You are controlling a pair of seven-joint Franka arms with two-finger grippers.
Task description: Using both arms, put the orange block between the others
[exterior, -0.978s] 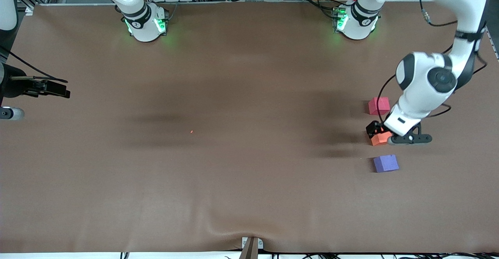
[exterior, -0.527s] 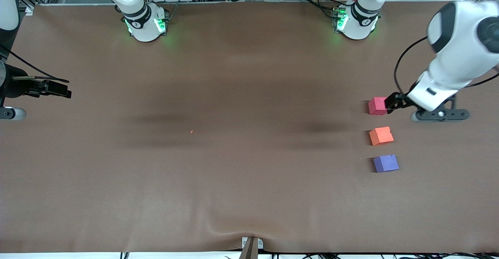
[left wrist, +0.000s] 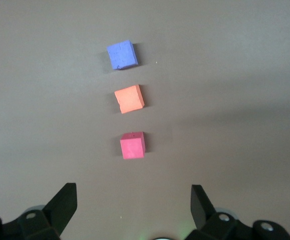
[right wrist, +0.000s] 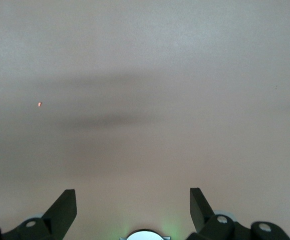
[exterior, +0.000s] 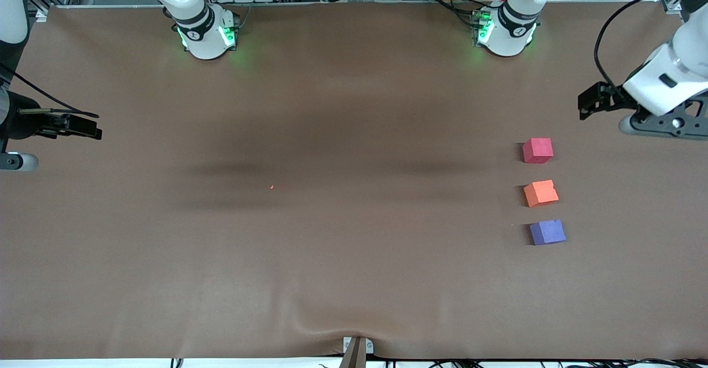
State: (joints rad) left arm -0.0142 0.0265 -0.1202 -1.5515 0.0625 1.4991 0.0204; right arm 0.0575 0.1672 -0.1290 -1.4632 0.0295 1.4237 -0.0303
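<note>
Fingers of left gripper point(exterior: 589, 104) and waiting right gripper point(exterior: 83, 126) wide, empty, raised over table point(exterior: 354, 257).

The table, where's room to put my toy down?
The brown table is bare from the right gripper to the cube row. It is crowded only there: orange block between pinkish-red cube and purple-blue cube, narrow gaps. Left gripper hangs open above.

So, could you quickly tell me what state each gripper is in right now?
Left gripper: open, holding nothing, up over the table near the pinkish-red cube.
Right gripper: open, holding nothing, waiting.
</note>
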